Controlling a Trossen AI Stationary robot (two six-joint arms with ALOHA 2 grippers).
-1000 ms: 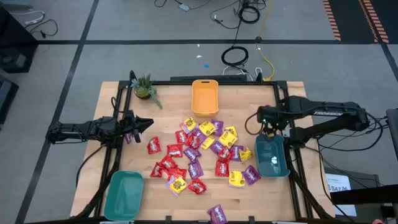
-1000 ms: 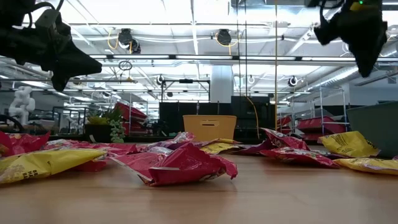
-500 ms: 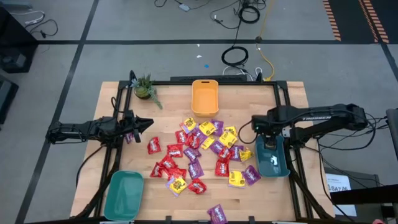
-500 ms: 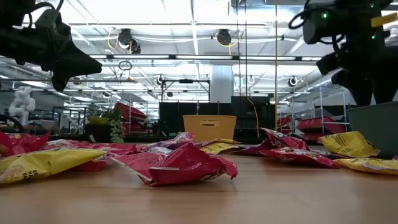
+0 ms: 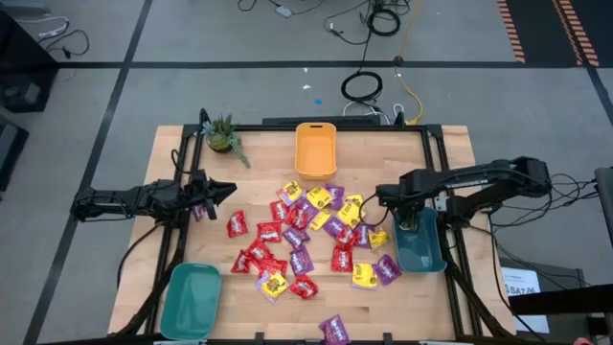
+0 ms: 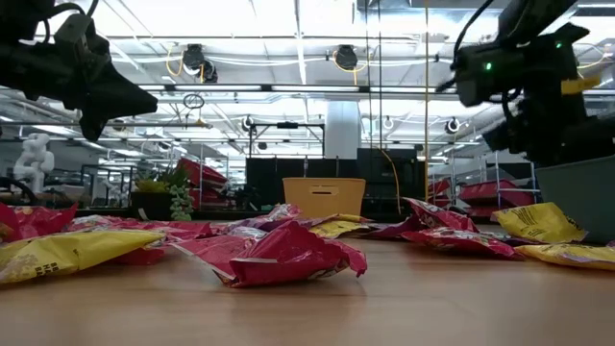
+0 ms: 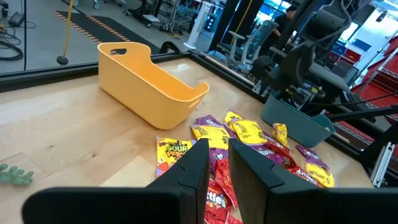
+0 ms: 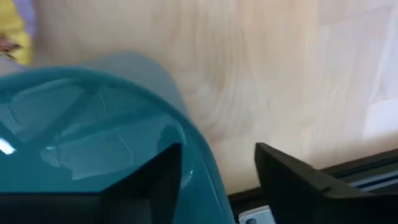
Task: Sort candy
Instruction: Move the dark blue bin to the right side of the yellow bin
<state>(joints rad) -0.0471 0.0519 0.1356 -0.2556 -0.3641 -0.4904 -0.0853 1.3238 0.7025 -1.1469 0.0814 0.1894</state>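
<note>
Several red, purple and yellow candy packets (image 5: pixel 306 235) lie scattered on the middle of the wooden table. My right gripper (image 8: pixel 217 152) points down at the far end of the teal bin (image 5: pixel 421 244) by the table's right edge. It is open, with one finger (image 8: pixel 152 177) over the inside of the bin and the other (image 8: pixel 292 177) outside it. My left gripper (image 7: pixel 217 165) hangs above the table's left edge (image 5: pixel 222 190). Its fingers are a narrow gap apart with nothing between them. My right gripper straddles the far end wall of the teal bin (image 8: pixel 196 146) from above, near a rounded corner. One finger stands inside and one outside. I cannot tell whether either finger touches the wall. The bin rests flat on the table.
An orange bin (image 5: pixel 315 150) stands at the far middle. A second teal bin (image 5: pixel 192 299) sits at the near left corner, and a small plant (image 5: pixel 225 137) at the far left. One purple packet (image 5: pixel 335 329) lies alone by the near edge. A black frame rail (image 5: pixel 450 259) runs beside the right bin.
My right gripper has come down from well above the table to the far end of the right teal bin, rolling its wrist as it sank. The bin and the candy have stayed put.
</note>
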